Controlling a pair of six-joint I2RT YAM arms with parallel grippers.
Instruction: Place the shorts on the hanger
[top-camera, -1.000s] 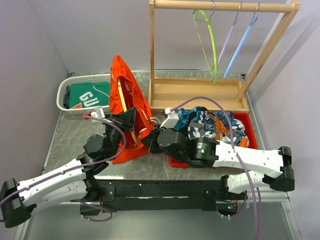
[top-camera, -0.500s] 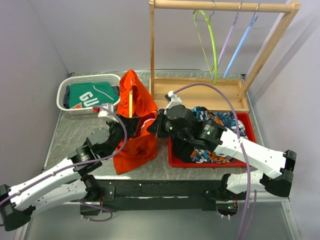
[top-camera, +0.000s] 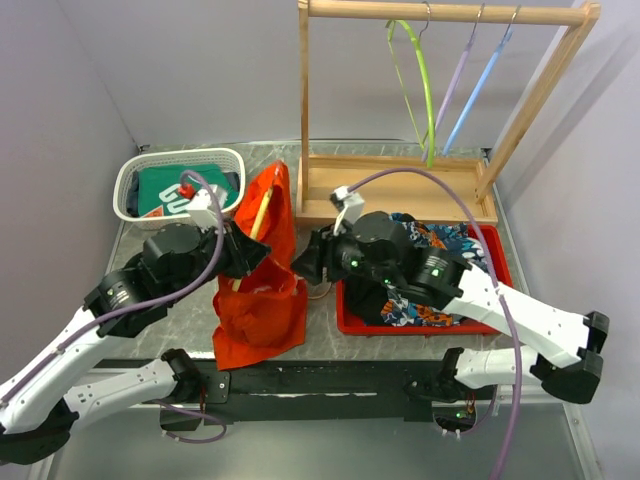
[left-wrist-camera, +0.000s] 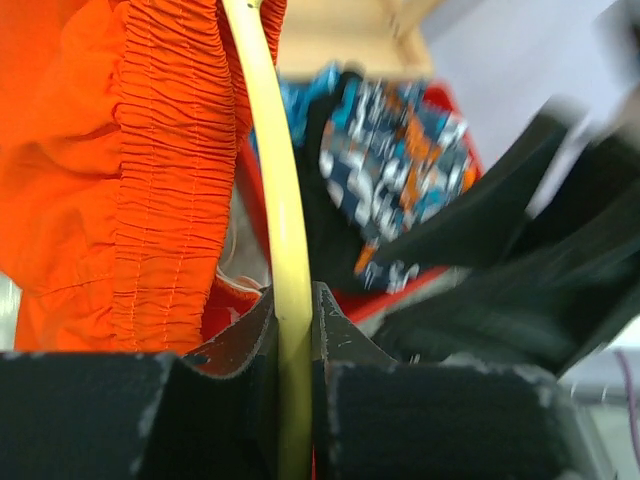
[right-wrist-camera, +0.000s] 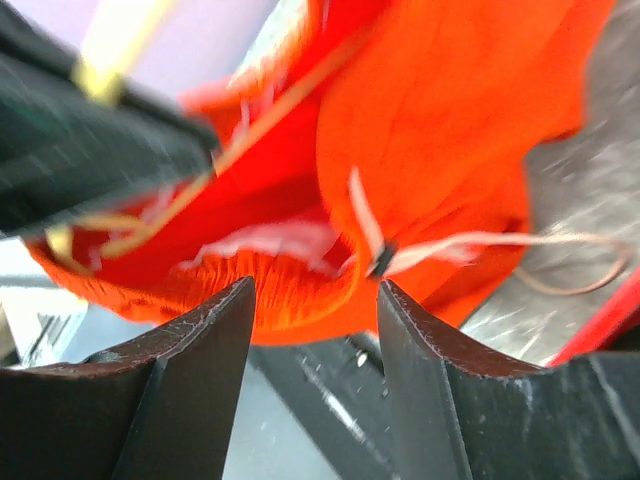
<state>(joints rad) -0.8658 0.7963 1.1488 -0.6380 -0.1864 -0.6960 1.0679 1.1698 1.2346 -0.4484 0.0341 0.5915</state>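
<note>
Orange shorts (top-camera: 262, 290) of thin cloth with a ribbed elastic waist hang just left of the red tray (top-camera: 345, 325), draped on the slim yellow plastic hanger (left-wrist-camera: 285, 250). The left gripper (left-wrist-camera: 292, 330) pinches the hanger to steady it; the right gripper (right-wrist-camera: 315, 330) gapes empty, seemingly ready to tug the blurred waistband

Over the last 1 s I've watched the shorts (top-camera: 262, 310) sink from a tall peak into a lower bundle that reaches the table's (top-camera: 325, 325) near edge. The hanger (top-camera: 261, 212) has tipped from upright to leaning right. My left pincer (top-camera: 243, 256) has drawn back, its arm now raised beside the basket (top-camera: 130, 180).
</note>
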